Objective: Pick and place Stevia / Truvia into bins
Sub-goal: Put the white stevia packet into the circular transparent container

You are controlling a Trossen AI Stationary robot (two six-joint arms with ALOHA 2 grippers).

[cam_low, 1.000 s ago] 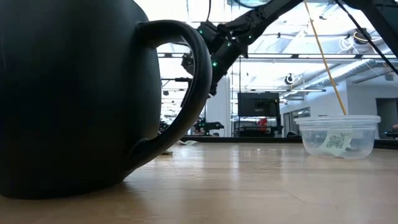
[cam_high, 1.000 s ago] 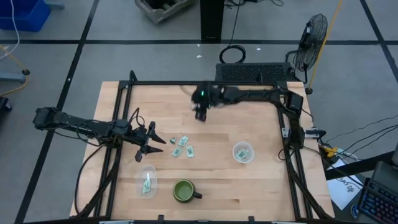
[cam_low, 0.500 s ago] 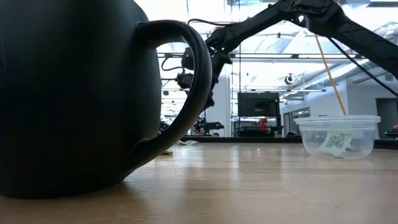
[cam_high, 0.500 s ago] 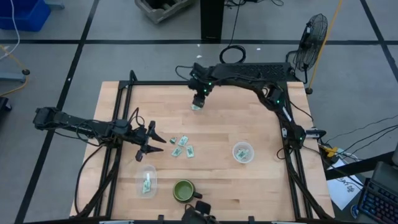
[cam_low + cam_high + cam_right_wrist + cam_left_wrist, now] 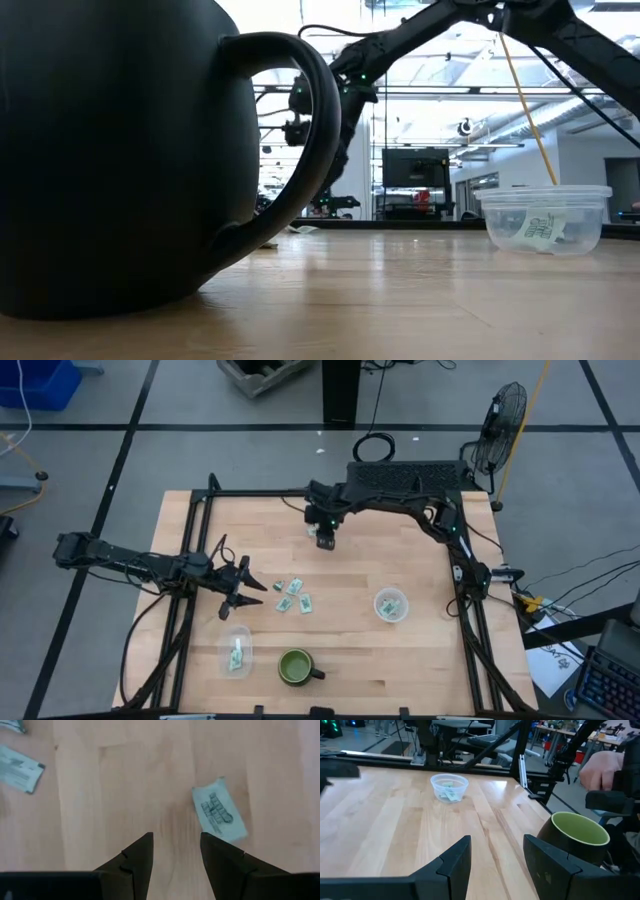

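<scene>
The right gripper (image 5: 172,847) is hanging over the pale wooden worktop (image 5: 125,785), its dark jaws standing apart with nothing between them. A pale green packet (image 5: 220,810) is lying flat just beside one jaw; a second packet (image 5: 20,769) is lying well apart.

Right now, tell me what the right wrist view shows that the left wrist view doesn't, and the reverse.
Only the right wrist view: loose packets on the wood, one just beyond the open right gripper, another off to the side.

Only the left wrist view: a clear cup with packets inside, the green mug, a person's hand, and the open left gripper.

Both: the bare wooden table and open, empty fingers.
</scene>
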